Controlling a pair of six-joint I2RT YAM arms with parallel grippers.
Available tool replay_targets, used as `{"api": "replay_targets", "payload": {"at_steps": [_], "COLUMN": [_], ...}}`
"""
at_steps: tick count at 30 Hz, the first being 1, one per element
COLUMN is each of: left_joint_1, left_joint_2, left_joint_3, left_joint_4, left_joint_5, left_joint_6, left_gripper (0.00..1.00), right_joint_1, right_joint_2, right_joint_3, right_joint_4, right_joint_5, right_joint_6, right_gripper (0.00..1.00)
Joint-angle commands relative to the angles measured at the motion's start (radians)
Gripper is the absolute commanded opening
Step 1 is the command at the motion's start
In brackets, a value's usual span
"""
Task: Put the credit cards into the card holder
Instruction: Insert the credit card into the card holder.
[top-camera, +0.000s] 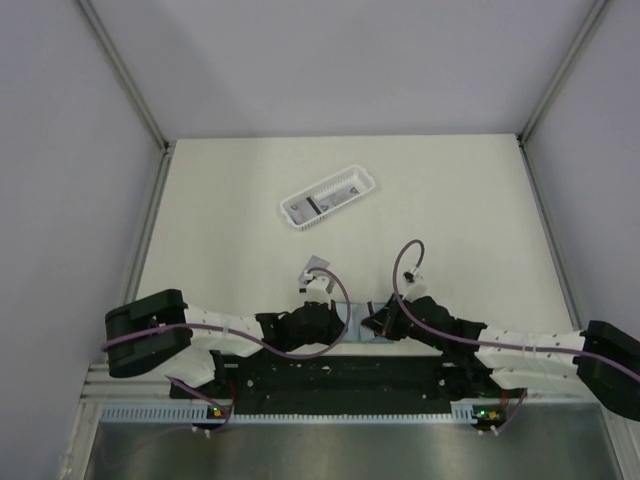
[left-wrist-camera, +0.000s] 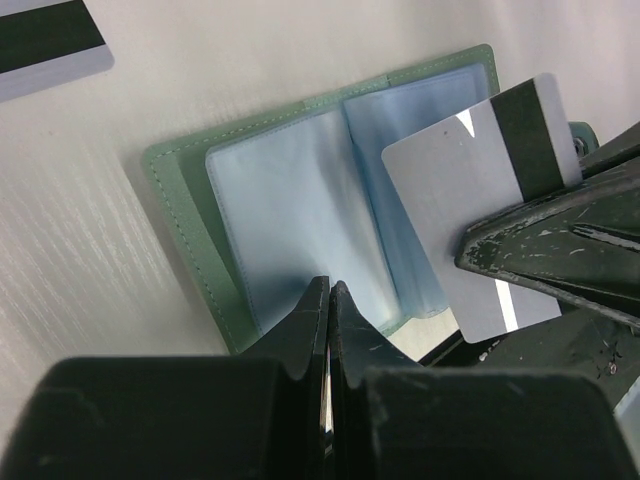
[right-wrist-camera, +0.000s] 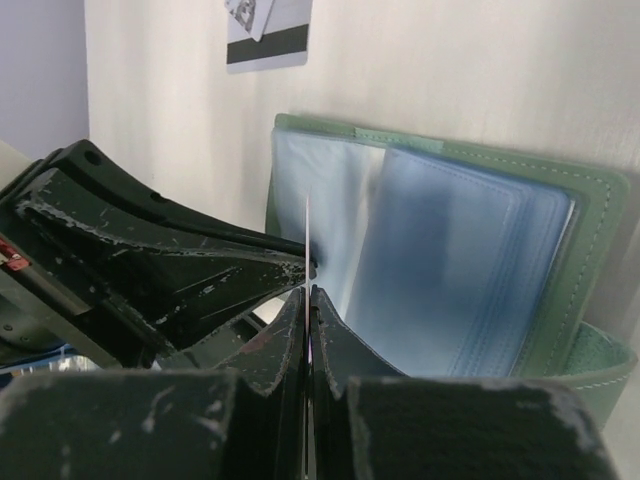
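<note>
Right gripper (right-wrist-camera: 308, 292): fingers closed on a credit card (left-wrist-camera: 450, 190), which the right wrist view shows edge-on between them. Grip is at one end, and the striped edge points toward 2 o'clock in the left wrist view.

Left gripper (left-wrist-camera: 328, 288): fingers closed, tips at the near edge of the card holder (left-wrist-camera: 290, 200). Cannot tell whether a sleeve leaf is nipped between them.

Holder lies open on the table (top-camera: 450, 200), pale blue sleeves up, green border around them. The card hangs over its 3 o'clock half, tilted and not in a pocket.

Handling, judged: the card is light, stiff and slick, so the end grip suits it, leaving the free edge to lead in. The sleeves are soft and limp, and a pocket mouth likely needs holding open.

Around: a second card (left-wrist-camera: 45, 45) lies flat at 10 o'clock of the left fingers, apart from the holder. A white basket (top-camera: 370, 183) sits at 12 o'clock, well apart.

In the way: the two grippers crowd each other over the holder.
</note>
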Motion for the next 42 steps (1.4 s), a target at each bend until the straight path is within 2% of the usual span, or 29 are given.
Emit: {"api": "replay_targets", "payload": {"at_steps": [1,19,34,42], "left_joint_1": [0.004,0.004,0.004,0.007], "left_joint_2": [-0.009,-0.029,-0.033,-0.176], "left_joint_3": [-0.016,-0.025,-0.027,-0.03], "left_joint_4": [-0.014,-0.022,-0.027,-0.149], "left_joint_5": [0.023,0.015,0.01,-0.06], "left_joint_6": [0.0,-0.001,0.002,0.019], "left_gripper": [0.0,0.0,0.0,0.0], "right_joint_1": [-0.009,-0.01,-0.009,-0.01], "right_joint_2": [0.041,0.106,0.302,0.271], "right_joint_3": [-0.008,-0.028,-0.02,-0.013], "right_joint_4": [0.085,0.028,0.22,0.165], "right_joint_5": [-0.013,-0.021,-0.09,-0.062], "right_joint_6": [0.046,0.113,0.115,0.087], "right_gripper": [0.0,0.0,0.0,0.0]}}
